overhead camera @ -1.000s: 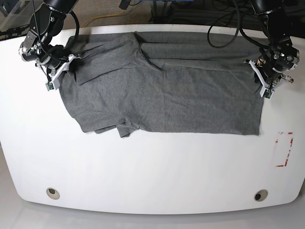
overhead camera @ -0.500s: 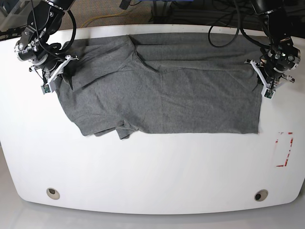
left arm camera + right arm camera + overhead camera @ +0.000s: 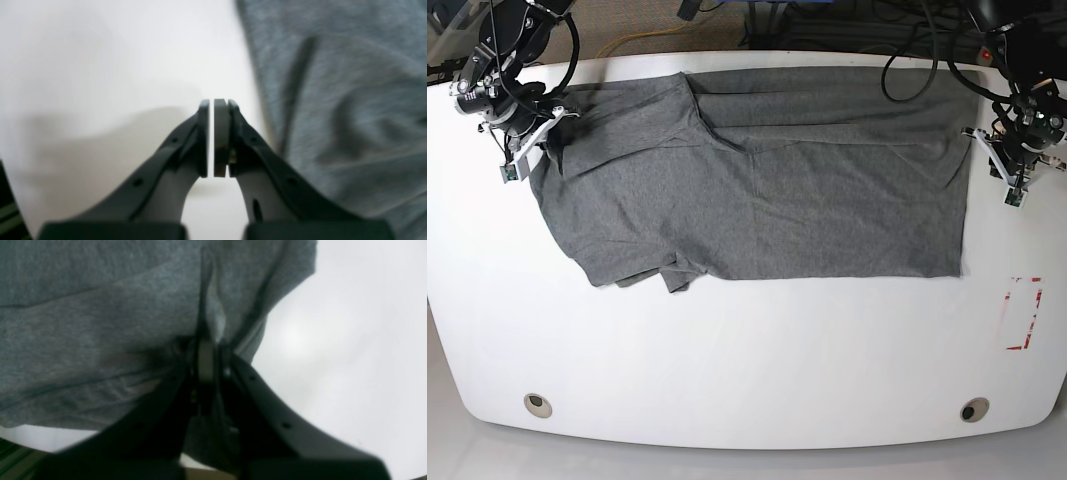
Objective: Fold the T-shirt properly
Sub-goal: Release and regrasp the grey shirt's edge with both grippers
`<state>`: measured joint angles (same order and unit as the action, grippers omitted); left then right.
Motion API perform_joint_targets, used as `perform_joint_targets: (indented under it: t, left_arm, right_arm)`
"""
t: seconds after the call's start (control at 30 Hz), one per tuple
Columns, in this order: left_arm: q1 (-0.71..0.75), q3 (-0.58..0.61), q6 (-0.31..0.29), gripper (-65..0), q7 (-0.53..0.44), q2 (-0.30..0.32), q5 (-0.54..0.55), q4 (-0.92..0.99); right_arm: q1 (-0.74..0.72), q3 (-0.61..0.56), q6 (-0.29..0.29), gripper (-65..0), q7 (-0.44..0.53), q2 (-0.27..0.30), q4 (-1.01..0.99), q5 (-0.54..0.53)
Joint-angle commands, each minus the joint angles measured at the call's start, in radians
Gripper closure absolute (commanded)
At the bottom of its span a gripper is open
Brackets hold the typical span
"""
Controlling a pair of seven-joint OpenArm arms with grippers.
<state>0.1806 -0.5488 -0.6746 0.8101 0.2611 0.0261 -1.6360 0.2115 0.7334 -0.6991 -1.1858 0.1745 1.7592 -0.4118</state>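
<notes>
White table (image 3: 747, 370) holds the T-shirt (image 3: 767, 180); right gripper (image 3: 206, 356) pinches its upper-left edge, left gripper (image 3: 215, 136) closed empty beside cloth, so regrasp before pulling taut.

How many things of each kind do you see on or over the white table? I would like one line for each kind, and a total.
Grey T-shirt: 1
Robot grippers, right gripper and left gripper: 2
Red tape mark: 1
Round holes, one at each near corner of the table and: 2
Total: 6
</notes>
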Motion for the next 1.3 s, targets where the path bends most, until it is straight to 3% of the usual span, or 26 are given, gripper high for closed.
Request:
perform_joint_targets:
  t: [0.0,0.07,0.27,0.4,0.77,1.03,1.27]
  left_arm:
    - [-0.008,-0.006,-0.023,-0.3,-0.010,0.013,0.011,-0.057]
    - [-0.008,-0.004,-0.023,-3.6,0.001,0.010,0.011,-0.097]
    - [-0.039,0.000,-0.023,-26.2,0.128,-0.049,0.013,-0.191]
    - [-0.059,0.003,-0.023,-35.4,0.197,-0.061,0.013,-0.189]
    - [-0.069,0.125,-0.023,-36.0,0.219,-0.061,0.081,-0.163]
    - [-0.010,0.157,-0.023,-36.0,0.217,-0.055,0.197,-0.165]
    - [0.007,0.184,-0.023,-35.8,0.194,-0.055,0.097,-0.077]
  right_arm:
    - [-0.011,0.005,0.001,0.0,0.017,0.013,0.015,-0.012]
    - [-0.011,0.005,0.001,0.0,0.017,0.012,0.015,-0.012]
    - [-0.014,0.002,0.001,0.0,0.017,0.009,0.011,-0.012]
    - [-0.016,0.001,0.001,0.0,0.017,0.009,0.012,-0.012]
    - [-0.017,0.001,0.001,0.0,0.017,0.009,0.009,-0.012]
    - [-0.017,0.004,0.001,0.0,0.017,0.007,0.008,-0.012]
    - [-0.019,0.053,0.001,0.0,0.019,0.006,0.006,-0.012]
